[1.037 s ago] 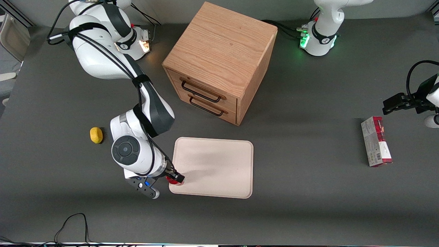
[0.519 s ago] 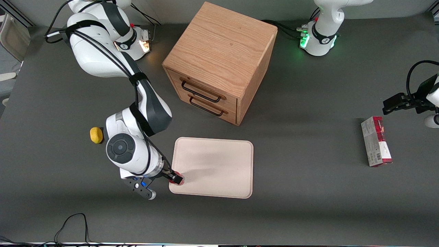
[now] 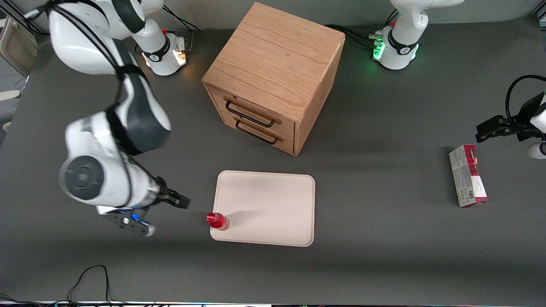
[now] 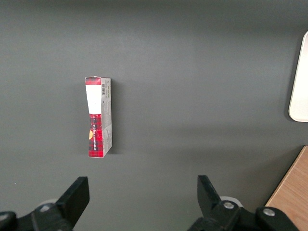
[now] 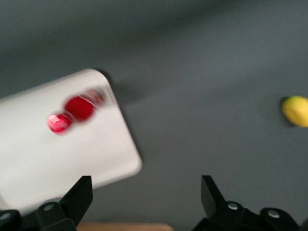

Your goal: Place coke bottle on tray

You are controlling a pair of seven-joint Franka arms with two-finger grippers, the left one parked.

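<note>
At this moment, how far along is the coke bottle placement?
Placing looks done: the coke bottle stands upright on the tray, at the corner nearest the working arm. Nothing is in hand: the gripper is open and clear of the tray, over bare table. Apparently only the retreat is left.

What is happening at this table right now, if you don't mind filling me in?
The right arm is handling the coke bottle, which stands upright on the tray, at the corner nearest the working arm and the front camera. The gripper is open and empty, above bare table beside the tray, toward the working arm's end. So the placing looks done. A yellow lemon-like object lies on the table, and the wooden drawer cabinet stands farther from the front camera than the tray.
</note>
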